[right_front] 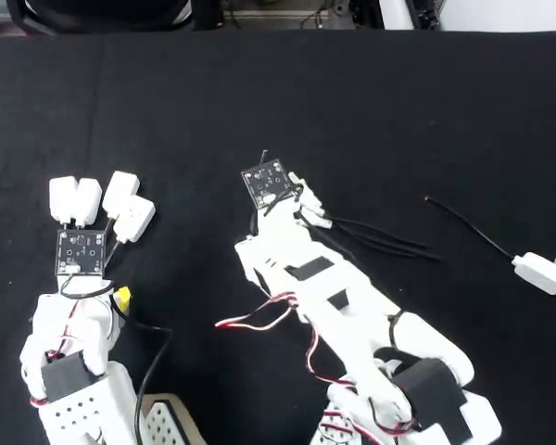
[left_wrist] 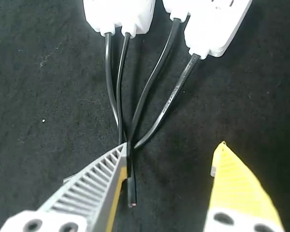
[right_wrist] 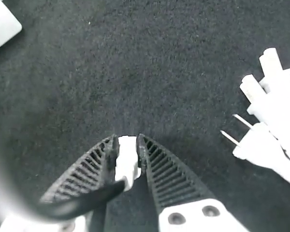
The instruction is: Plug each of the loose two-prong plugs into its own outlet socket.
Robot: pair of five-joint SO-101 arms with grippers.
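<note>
Several white outlet sockets [right_front: 100, 206] lie in a cluster at the table's left, each on a black cable [left_wrist: 157, 82]. My left gripper [left_wrist: 171, 147] stands open just short of them, its grey finger [left_wrist: 99, 181] touching the cables and its yellow finger [left_wrist: 237, 186] apart from them. Near the table's middle my right gripper [right_wrist: 127, 138] is shut on a small white plug [right_wrist: 127, 159] with a black lead. Beside it lie loose white two-prong plugs [right_wrist: 270, 128], also seen by the right arm's tip [right_front: 313, 211].
Black leads [right_front: 380, 236] trail rightwards from the middle plugs. Another white outlet socket on a thin cable lies at the right edge. A white block's corner [right_wrist: 2, 23] shows beyond the right gripper. Red and white wires [right_front: 259, 320] hang off the right arm.
</note>
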